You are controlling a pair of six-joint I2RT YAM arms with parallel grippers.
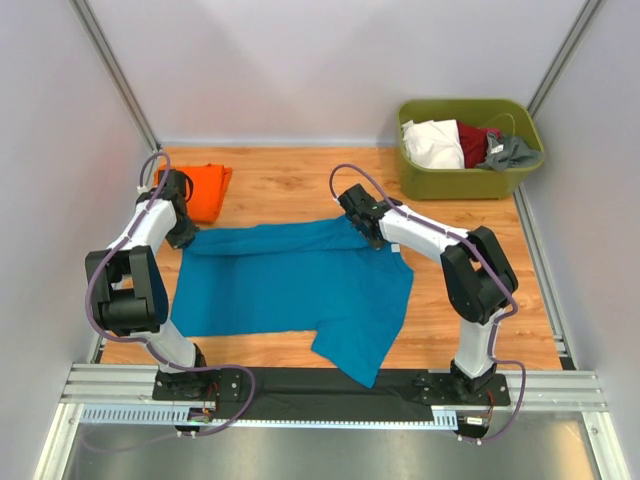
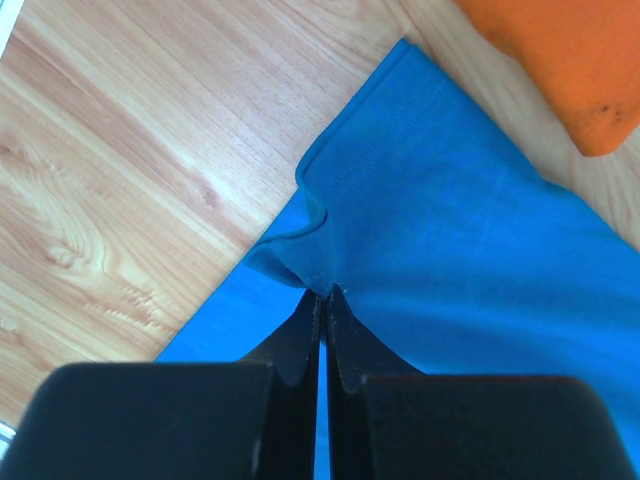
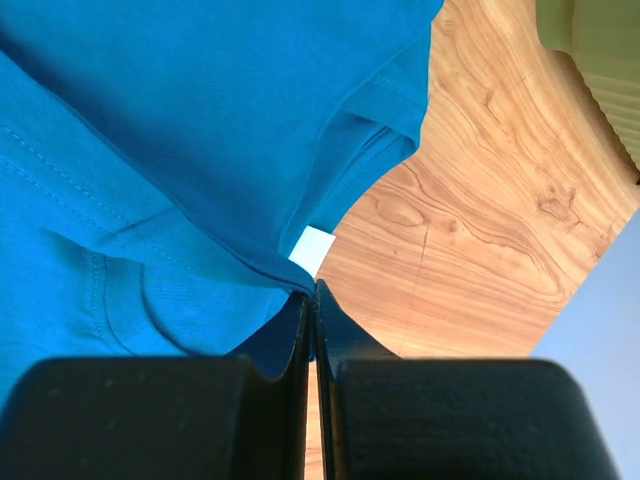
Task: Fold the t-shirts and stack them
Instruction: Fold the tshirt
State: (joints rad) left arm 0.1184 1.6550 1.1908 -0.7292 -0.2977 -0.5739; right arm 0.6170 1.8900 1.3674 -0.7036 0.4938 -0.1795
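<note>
A grey metal rail (image 1: 330, 385) is seen nearest, and two arms are bolted to it side by side. Past the rail a wooden table (image 1: 290, 185) is laid out, light brown with wavy lines in it. One blue t-shirt (image 1: 290, 280) is spread across the middle of the table, and one part of it reaches down to the near edge. The left gripper (image 2: 322, 295) is closed tight, and the far left corner of the blue t-shirt is pinched in it. The right gripper (image 3: 312, 290) is closed tight too, and the far edge of the same shirt is pinched in it, right by a small white tag (image 3: 315, 248). Farther back on the left, one orange t-shirt (image 1: 205, 190) is seen folded, near the blue one's corner. In the far right corner one green tub (image 1: 465, 178) is set on the table. Three things are piled in it: a white cloth (image 1: 435, 143), a dark red cloth (image 1: 477, 138) and a grey cloth (image 1: 510, 152). Two t-shirts are counted in all. The table is closed in by pale grey walls (image 1: 330, 70) on the left, the right and the far side.
</note>
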